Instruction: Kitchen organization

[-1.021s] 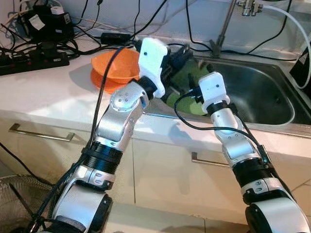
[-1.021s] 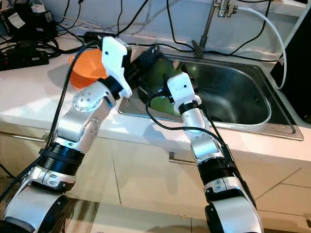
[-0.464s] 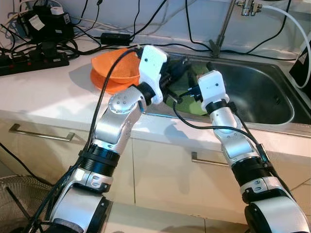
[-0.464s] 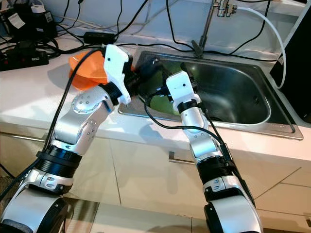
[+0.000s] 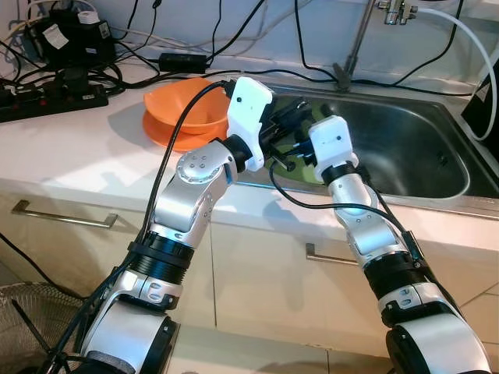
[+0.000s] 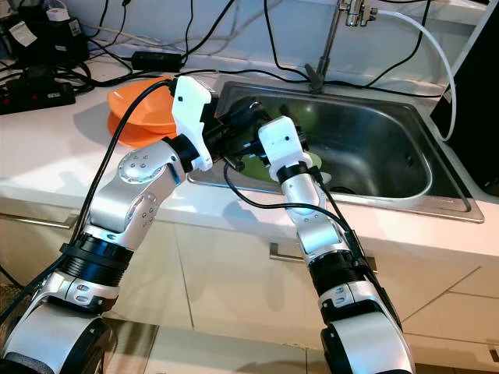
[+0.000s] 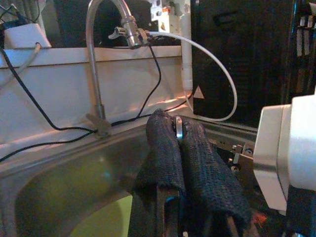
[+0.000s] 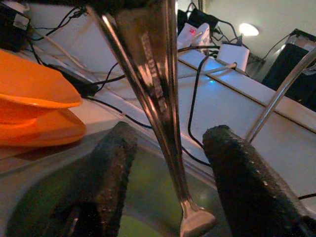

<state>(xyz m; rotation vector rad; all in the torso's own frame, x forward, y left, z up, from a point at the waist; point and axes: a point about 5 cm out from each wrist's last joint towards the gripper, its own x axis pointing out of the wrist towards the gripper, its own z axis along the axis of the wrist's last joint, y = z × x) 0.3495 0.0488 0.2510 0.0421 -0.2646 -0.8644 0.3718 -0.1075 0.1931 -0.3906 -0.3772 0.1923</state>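
My left gripper (image 5: 282, 126) hangs over the near left corner of the sink (image 5: 413, 148), shut on a metal utensil (image 7: 178, 129) of which a sliver shows between its fingertips. The utensil's long shiny handle (image 8: 158, 94) hangs down between the two fingers of my right gripper (image 5: 300, 152), which is open and faces the left gripper from close by. Neither finger (image 8: 116, 163) touches the handle. Below them a green plate (image 6: 257, 165) lies in the sink. Two stacked orange bowls (image 5: 183, 113) sit on the counter left of the sink.
A tall faucet (image 5: 355, 43) rises behind the sink, with a white hose (image 5: 475, 39) at the right. A power strip (image 5: 54, 89) and many black cables crowd the counter's back left. Cabinet drawers with metal handles (image 5: 62, 218) lie below the counter edge.
The left gripper has come down lower over the sink's corner with the utensil. The right gripper has shifted left to meet it, its fingers now on either side of the handle.
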